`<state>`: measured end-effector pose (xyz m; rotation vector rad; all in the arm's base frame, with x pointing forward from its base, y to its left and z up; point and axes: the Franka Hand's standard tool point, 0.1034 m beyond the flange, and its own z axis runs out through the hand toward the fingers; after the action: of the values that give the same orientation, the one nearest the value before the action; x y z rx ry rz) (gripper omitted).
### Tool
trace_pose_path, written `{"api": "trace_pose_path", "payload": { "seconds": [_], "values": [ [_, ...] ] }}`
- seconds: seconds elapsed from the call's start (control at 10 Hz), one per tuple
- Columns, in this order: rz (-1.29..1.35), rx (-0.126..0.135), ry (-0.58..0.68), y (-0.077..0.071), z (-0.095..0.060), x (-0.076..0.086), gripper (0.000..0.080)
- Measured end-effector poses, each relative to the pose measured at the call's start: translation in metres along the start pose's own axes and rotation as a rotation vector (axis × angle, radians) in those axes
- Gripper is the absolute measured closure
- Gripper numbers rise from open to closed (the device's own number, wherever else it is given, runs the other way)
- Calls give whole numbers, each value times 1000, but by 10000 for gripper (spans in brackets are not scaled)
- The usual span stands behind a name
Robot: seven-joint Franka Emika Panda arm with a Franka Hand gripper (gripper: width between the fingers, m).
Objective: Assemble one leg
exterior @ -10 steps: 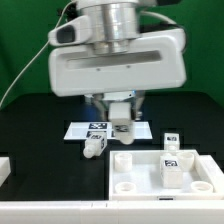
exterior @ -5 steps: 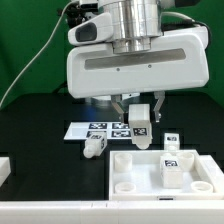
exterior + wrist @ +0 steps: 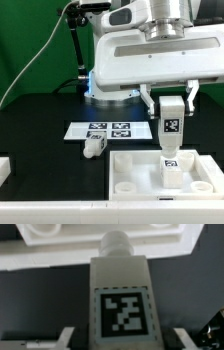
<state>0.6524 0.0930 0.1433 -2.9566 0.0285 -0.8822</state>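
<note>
Starting nearest the exterior camera, the white tabletop slab (image 3: 135,172) lies on the black counter (image 3: 40,125) below the pincer. A leg (image 3: 171,166) lies on its side on it, straight under the pincer. Just above that, the pincer (image 3: 171,108) is pinching the leg (image 3: 171,127), held upright with its tag facing the room. The leg's lower end looks close over the leg on the slab, though I cannot tell whether a gap remains. Lower than the pincer and off toward the exterior view's left, a loose leg (image 3: 95,146) lies tipped on the counter. Just beyond it is the marker board (image 3: 108,129).

A second ago the arm hung over the marker board with this same leg in its grip. It has since swung across to the exterior view's right and now hangs over the slab. I'd judge the carry is done and what remains is finding a free socket and lowering the leg in. The spot directly beneath looks occupied, so a sideways shift seems likely.

The wrist view shows the leg (image 3: 118,286) lengthwise, with its tag (image 3: 124,314) square on. Its narrower rounded tip (image 3: 117,243) points toward the slab (image 3: 60,255), a detail the exterior view also shows. Only the exterior view shows the leg on the slab, the loose leg and the board.
</note>
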Motion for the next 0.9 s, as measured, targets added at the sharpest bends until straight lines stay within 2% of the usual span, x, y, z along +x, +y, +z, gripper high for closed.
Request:
{"api": "trace_pose_path", "payload": {
  "seconds": [0.4, 0.6, 0.7, 0.9],
  "values": [
    [-1, -3, -5, 2, 3, -4, 517],
    [-23, 19, 5, -26, 10, -13, 517],
    [-32, 25, 10, -35, 13, -18, 517],
    [-35, 21, 33, -31, 14, -16, 517]
  ]
}}
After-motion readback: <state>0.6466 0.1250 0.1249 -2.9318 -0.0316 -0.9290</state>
